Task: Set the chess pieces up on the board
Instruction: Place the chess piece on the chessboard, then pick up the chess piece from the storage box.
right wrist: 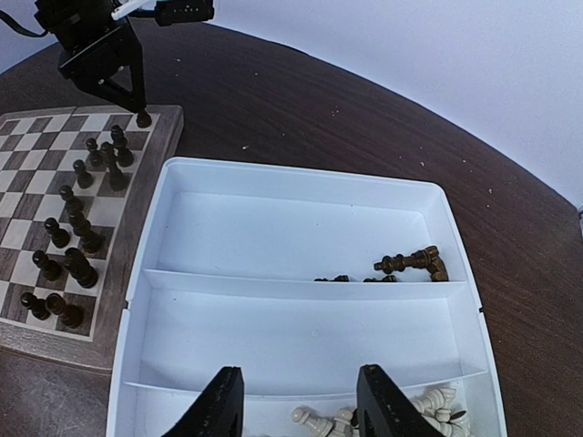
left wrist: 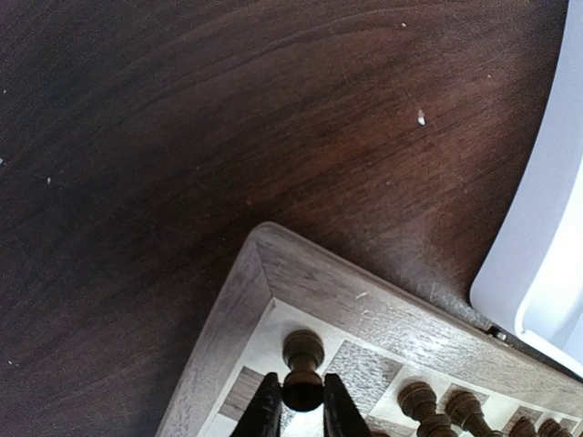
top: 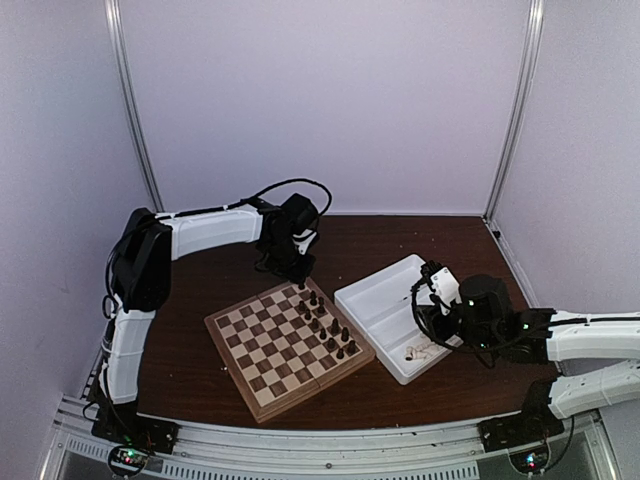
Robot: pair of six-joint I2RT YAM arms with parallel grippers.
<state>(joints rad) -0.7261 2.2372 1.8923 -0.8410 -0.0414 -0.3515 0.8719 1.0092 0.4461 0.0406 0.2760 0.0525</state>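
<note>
The board [top: 262, 358] lies tilted at the table's middle, with several dark chess pieces [top: 326, 326] in two rows along its right edge. My left gripper [left wrist: 301, 410] is at the board's far corner. Its fingers are shut on the round head of a dark piece [left wrist: 302, 362] that stands upright on the corner square. Other dark pieces [left wrist: 421, 402] stand beside it. My right gripper [right wrist: 301, 401] hangs open over the white tray [right wrist: 301, 287], holding nothing. Loose cream pieces [right wrist: 435, 405] lie below it in the near compartment. A few dark pieces [right wrist: 414, 264] lie in the far one.
The tray [top: 372, 300] sits right of the board, nearly touching its edge [left wrist: 496, 332]. Dark wood table [left wrist: 182, 137] surrounds both. White booth walls and metal posts [top: 135, 110] close in the back and sides.
</note>
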